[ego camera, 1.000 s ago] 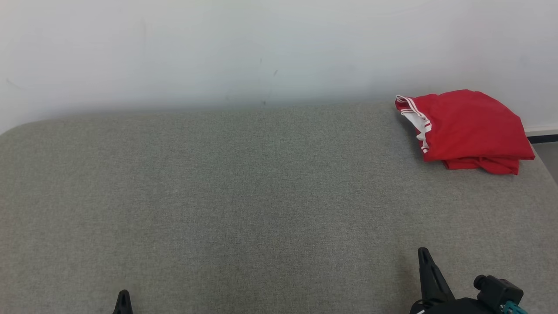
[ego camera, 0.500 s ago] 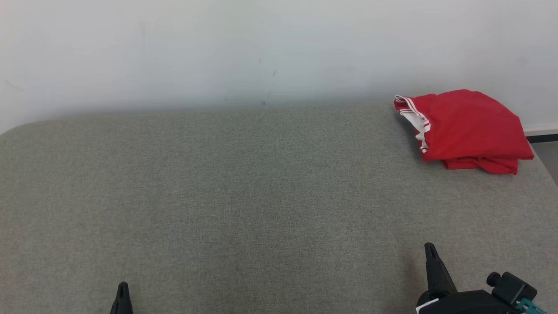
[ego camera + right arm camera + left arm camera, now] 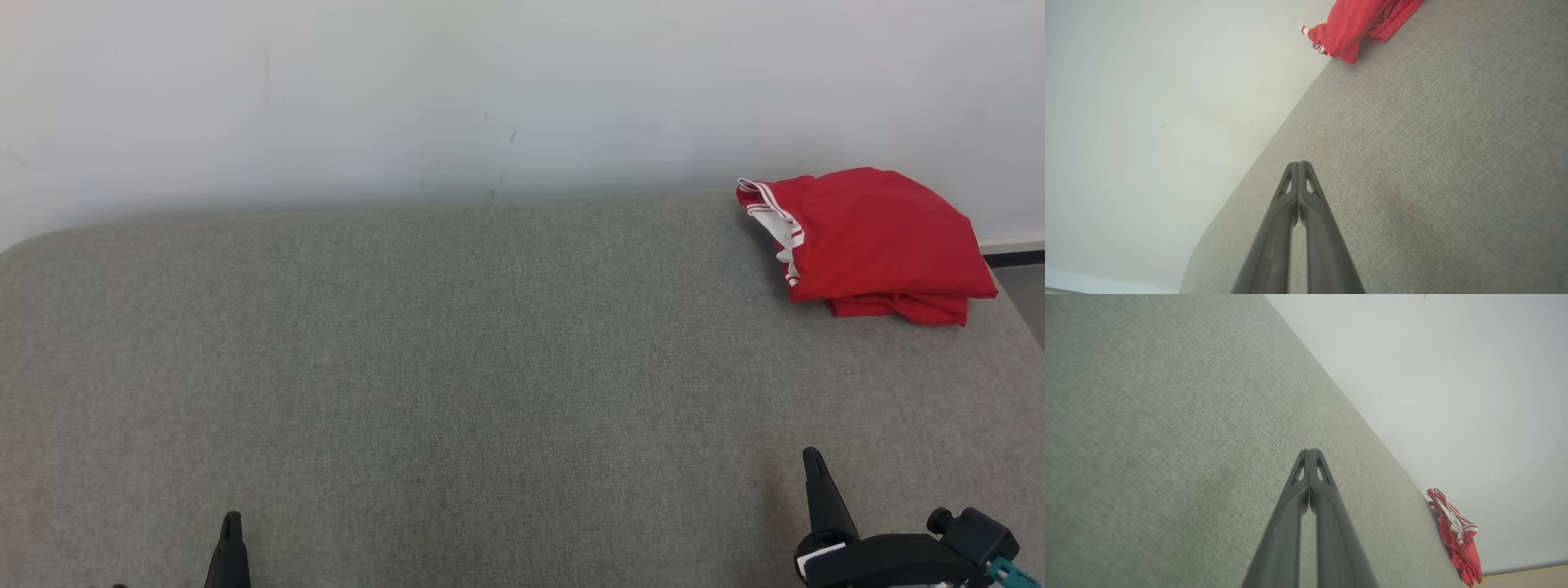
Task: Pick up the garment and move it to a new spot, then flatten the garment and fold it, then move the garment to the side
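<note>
The garment [image 3: 878, 241] is red with white stripes at one edge. It lies folded in a compact stack at the far right corner of the grey fabric surface [image 3: 490, 367], close to the wall. It also shows small in the left wrist view as the garment [image 3: 1455, 535] and at the top of the right wrist view as the garment [image 3: 1359, 24]. My left gripper [image 3: 232, 523] is at the lower left, shut and holding nothing, fingers pressed together [image 3: 1309, 453]. My right gripper [image 3: 812, 457] is at the lower right, also shut and holding nothing [image 3: 1299, 165], well short of the garment.
A pale wall [image 3: 490, 90] runs along the far edge of the surface. The surface's right edge drops off just past the garment, where a dark skirting strip [image 3: 1016, 259] and floor show. The surface's left far corner is rounded.
The right gripper has drifted slightly right and further up the view. The left gripper has risen a little into the picture. The garment lies as before.
</note>
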